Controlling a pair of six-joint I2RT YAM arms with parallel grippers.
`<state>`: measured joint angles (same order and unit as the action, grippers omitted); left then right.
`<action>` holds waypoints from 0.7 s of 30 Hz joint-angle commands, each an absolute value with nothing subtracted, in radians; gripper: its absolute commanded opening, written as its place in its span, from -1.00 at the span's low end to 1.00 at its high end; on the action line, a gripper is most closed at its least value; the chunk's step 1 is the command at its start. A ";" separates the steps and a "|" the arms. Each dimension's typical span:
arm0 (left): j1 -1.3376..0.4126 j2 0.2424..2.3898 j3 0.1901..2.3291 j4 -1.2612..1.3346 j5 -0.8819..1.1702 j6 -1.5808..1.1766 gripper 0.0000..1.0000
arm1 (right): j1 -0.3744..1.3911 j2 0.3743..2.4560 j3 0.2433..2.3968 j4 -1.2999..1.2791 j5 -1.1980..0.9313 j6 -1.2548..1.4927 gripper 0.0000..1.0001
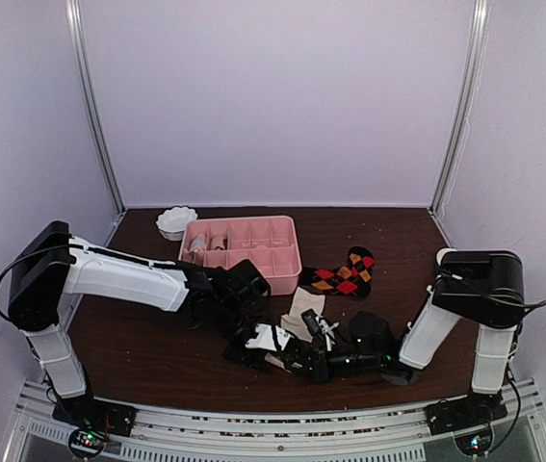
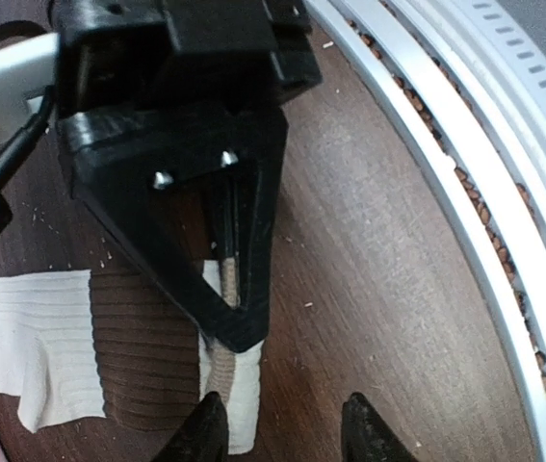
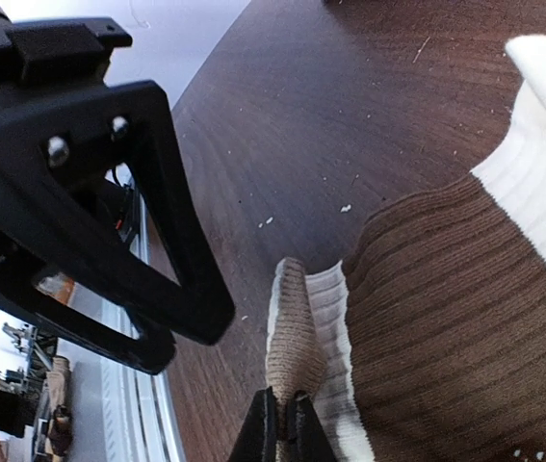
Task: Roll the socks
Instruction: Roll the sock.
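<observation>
Right gripper (image 3: 280, 423): closed, pinching a folded edge of the cream sock (image 3: 446, 318). A narrow ridge of fabric stands up at the fingertips.
Left gripper (image 2: 287, 438): fingers apart with nothing between them. One fingertip is over the sock's edge and the other over bare wood. Contact with the fabric cannot be told.
Gripper relation: nose to nose and just beside each other, at the near centre of the table (image 1: 147, 337). The left one faces the right one's pinch point.
Cream sock: lies mostly flat on the table at near centre. It is ribbed, cream-white with a broad brown band. Only the pinched edge is lifted and bunched.
Argyle sock (image 1: 347, 273): lies flat on the table, black with red, orange and yellow diamonds. It sits to the right of the tray and on the far side of the cream sock, clear of both grippers. Contact with the cream sock cannot be told.
Arms: the left arm reaches in low from the left, passing the near side of the tray. The right arm reaches in low from the right.
Pink compartment tray (image 1: 295, 252): at the far centre of the table. Something pale sits in its far-left compartments, too small to identify.
White bowl (image 1: 176, 221): scalloped, just beside the tray's far-left corner.
Aluminium rail (image 1: 282, 428): runs along the near table edge and carries both arm bases.
</observation>
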<state>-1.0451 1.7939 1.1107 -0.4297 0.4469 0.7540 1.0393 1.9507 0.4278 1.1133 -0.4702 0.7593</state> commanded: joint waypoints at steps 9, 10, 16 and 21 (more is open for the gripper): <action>-1.055 1.889 1.132 -0.362 0.357 0.815 -0.51 | 1.007 2.062 0.434 0.812 -0.560 0.808 -1.00; -1.055 1.891 1.133 -0.367 0.359 0.814 -0.57 | 1.006 2.059 0.441 0.783 -0.559 0.790 -1.00; -1.055 1.908 1.140 -0.379 0.365 0.796 -0.69 | 1.009 2.028 0.475 0.613 -0.526 0.697 -1.00; -1.055 1.881 1.133 -0.374 0.353 0.784 -0.35 | 1.009 2.016 0.483 0.563 -0.516 0.678 -1.00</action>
